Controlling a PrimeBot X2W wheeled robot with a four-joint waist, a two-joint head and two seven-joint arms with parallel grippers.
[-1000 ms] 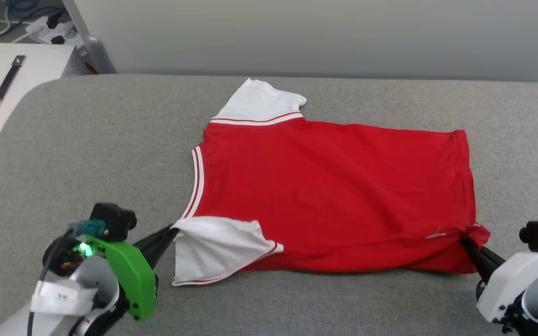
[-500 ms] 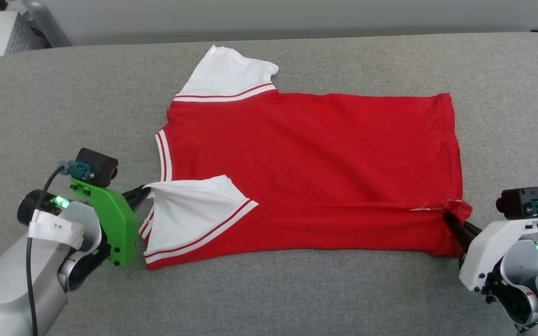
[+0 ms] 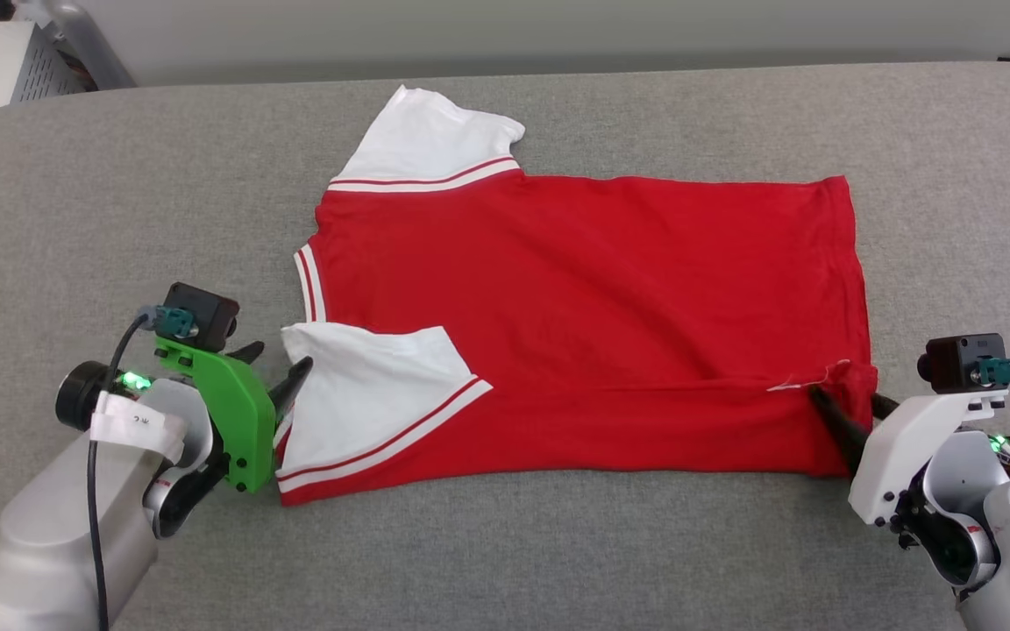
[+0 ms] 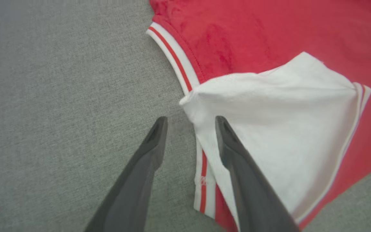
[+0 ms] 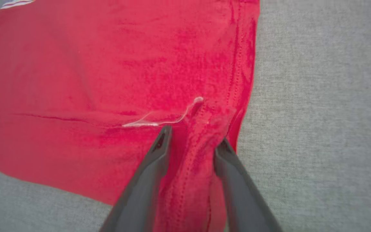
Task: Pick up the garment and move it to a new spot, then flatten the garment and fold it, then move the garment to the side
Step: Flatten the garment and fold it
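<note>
Garment (image 3: 593,324) laid flat at centre of grey surface (image 3: 119,219) | left end effector (image 3: 279,358) released, parted at white sleeve (image 3: 373,386) edge | right end effector (image 3: 847,399) released, bunched hem corner straddled

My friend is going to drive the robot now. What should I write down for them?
Left gripper: open, tips at the edge of the near white sleeve.
Right gripper: open, with the bunched red hem between its fingers.
Shirt: spread on the grey surface; near side looks folded over once.
Done: laid flat, first fold.
Left: finish folding, then move it aside.
</note>
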